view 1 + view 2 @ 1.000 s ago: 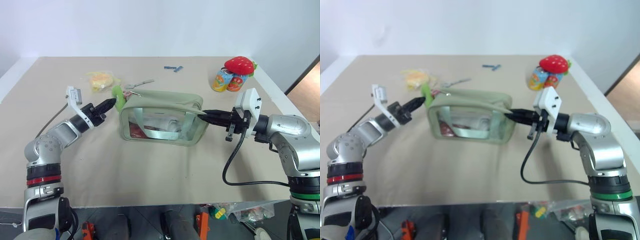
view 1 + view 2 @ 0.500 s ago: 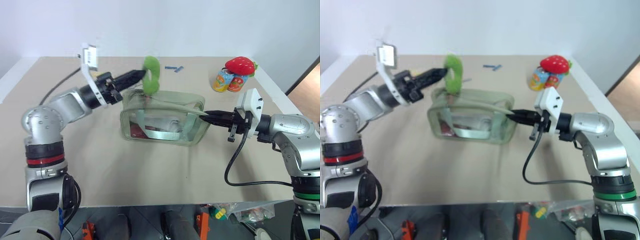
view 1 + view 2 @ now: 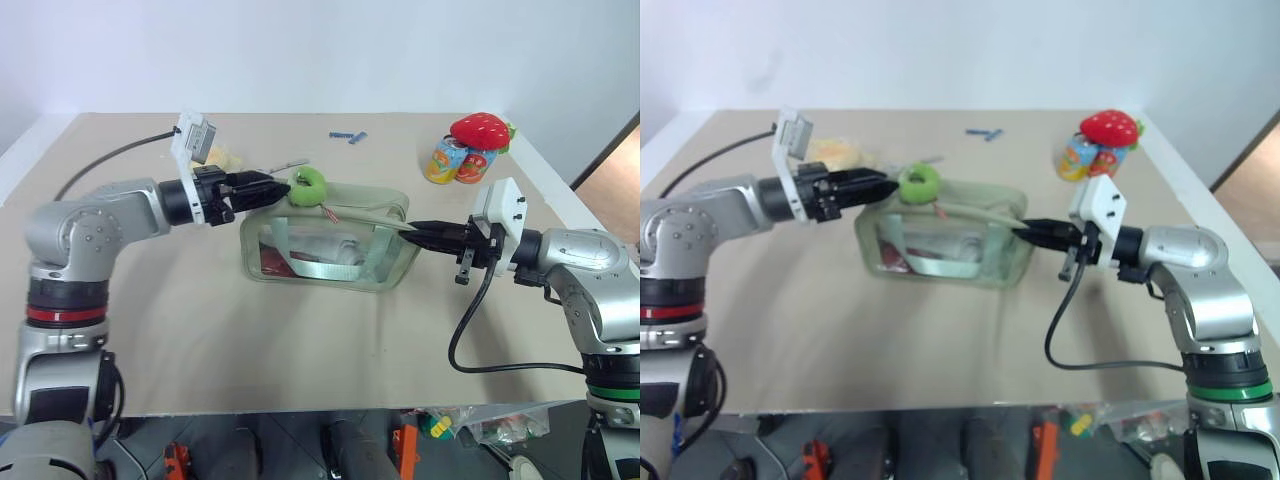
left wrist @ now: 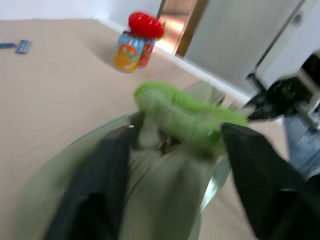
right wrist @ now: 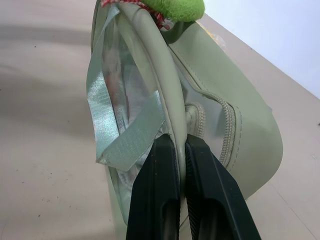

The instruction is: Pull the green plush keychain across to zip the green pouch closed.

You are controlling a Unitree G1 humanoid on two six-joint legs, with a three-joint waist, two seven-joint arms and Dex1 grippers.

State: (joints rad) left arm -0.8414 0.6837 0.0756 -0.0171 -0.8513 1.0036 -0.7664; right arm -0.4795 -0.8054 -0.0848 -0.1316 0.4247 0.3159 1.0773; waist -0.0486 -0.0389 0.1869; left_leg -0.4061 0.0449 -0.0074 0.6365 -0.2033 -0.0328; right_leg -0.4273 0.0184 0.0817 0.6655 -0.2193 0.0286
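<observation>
Two hands on one pouch, and the zip pull is loose

Two hands work the green pouch from opposite ends of the worktop. At the left, the left hand points level toward the pouch's top, its fingers spread apart. The green plush keychain sits between and just beyond their tips, over the left end of the pouch's top, with its reddish cord running down to the zipper; no finger is clamped on it. The pouch stands in the middle of the worktop, straps hanging down its clear side panel. At the right, the right hand is clamped tight on the pale piping at the pouch's right end, bracing it. Farther right, near the worktop's back corner, stands a strawberry plush atop small jars.

The risk, as I judge it: with the fingers apart, the plush can flop aside, so closing may catch only fuzz or cord. A slanted pull could then jam the zipper or drag the pouch out of the right hand's pinch.
</observation>
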